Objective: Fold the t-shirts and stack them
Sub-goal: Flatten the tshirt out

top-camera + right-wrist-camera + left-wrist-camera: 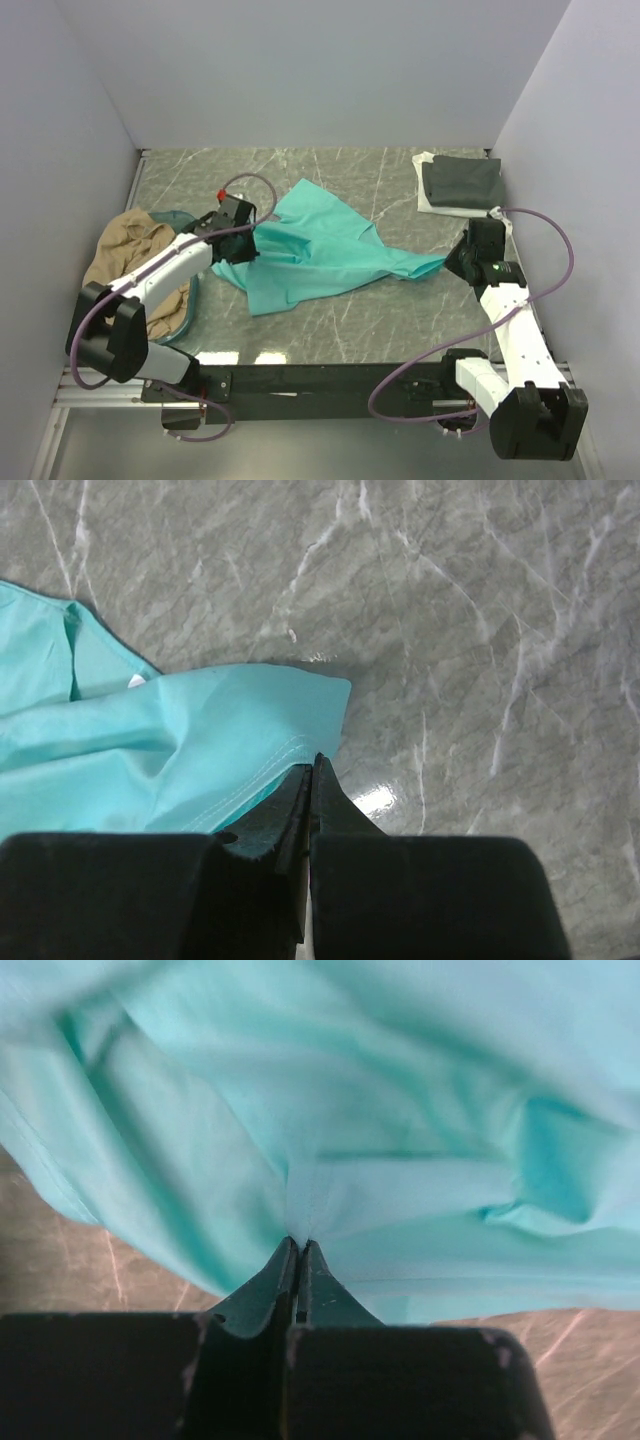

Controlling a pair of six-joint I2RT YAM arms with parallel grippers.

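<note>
Your left claw [300, 1248] is clamped on a fold of the teal t-shirt [400, 1110]; your right claw [312, 765] pinches its hem corner. The shirt lies rumpled between them on the tabletop [480, 630]. Raise both evenly and draw it taut. Left arm [165, 262] and right arm [515, 320] stretch forward, low, wrists turned inward.

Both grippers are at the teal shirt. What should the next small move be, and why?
Probably raise both grippers a little and draw them apart. The left gripper and the right gripper are each shut on the teal t-shirt, which lies creased and bunched on the table; tension should spread it flat for folding.
</note>
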